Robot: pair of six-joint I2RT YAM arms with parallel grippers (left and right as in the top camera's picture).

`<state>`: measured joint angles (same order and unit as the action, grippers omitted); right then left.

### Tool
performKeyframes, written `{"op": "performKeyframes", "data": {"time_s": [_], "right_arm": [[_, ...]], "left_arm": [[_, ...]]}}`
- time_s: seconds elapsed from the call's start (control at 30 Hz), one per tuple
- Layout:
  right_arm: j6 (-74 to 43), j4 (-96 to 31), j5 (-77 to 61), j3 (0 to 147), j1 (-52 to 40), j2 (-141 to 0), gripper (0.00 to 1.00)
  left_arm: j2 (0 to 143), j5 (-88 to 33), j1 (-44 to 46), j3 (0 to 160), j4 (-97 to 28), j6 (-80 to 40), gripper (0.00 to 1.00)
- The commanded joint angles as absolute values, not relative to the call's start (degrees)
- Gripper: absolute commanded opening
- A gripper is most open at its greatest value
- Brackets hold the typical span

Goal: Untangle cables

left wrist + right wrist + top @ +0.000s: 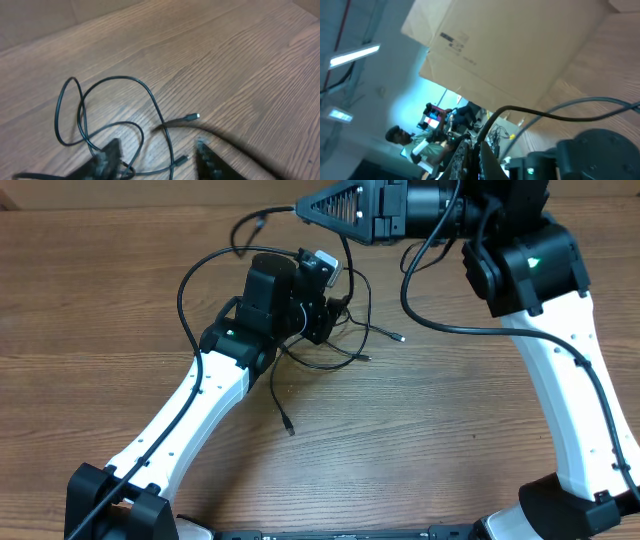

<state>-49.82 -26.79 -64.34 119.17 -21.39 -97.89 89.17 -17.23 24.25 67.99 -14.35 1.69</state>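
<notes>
Left gripper [156,146] is open above the cables [120,80] on the surface [225,50]. Right gripper [300,208], upper centre, is closed on one cable [530,111].

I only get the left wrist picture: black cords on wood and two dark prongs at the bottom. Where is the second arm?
Observer: Its right pincer is at the far side of the table, turned sideways and away from the pile you see.
Operator: Is it holding anything?
Observer: Yes, it looks shut on a thin black cord near one end, which bends away from its tip.
Operator: Is there any cord behind my camera?
Observer: One loose tail trails out of the tangle toward the robot's base, with its plug lying free on the wood.
</notes>
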Motion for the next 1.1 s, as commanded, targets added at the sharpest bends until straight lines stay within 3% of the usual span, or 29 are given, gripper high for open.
{"op": "performKeyframes", "data": {"time_s": [0.0, 0.13, 0.27, 0.33, 1.07], "right_arm": [[-55.61, -23.03, -66.15, 120.38, -21.65, -97.51, 0.04], [-57.45, -19.88, -67.00, 120.38, -21.69, -97.51, 0.04], [-56.90, -19.79, -66.52, 120.38, -21.43, -97.51, 0.04], [-56.60, -19.79, -66.50, 120.38, -20.45, -97.54, 0.04], [-51.99, -26.06, -66.54, 120.33, -3.75, -97.65, 0.04]], "left_arm": [[89.76, -16.51, 24.03, 68.07, -14.06, 0.05, 0.34], [90.65, -16.62, 24.03, 68.07, -13.37, -1.32, 0.31], [92.40, -21.45, 24.03, 68.07, -12.80, -2.09, 0.50], [93.17, -24.23, 24.01, 68.07, -13.43, -1.10, 0.53], [90.26, -27.11, 22.41, 68.10, -18.22, 4.01, 0.56]]}}
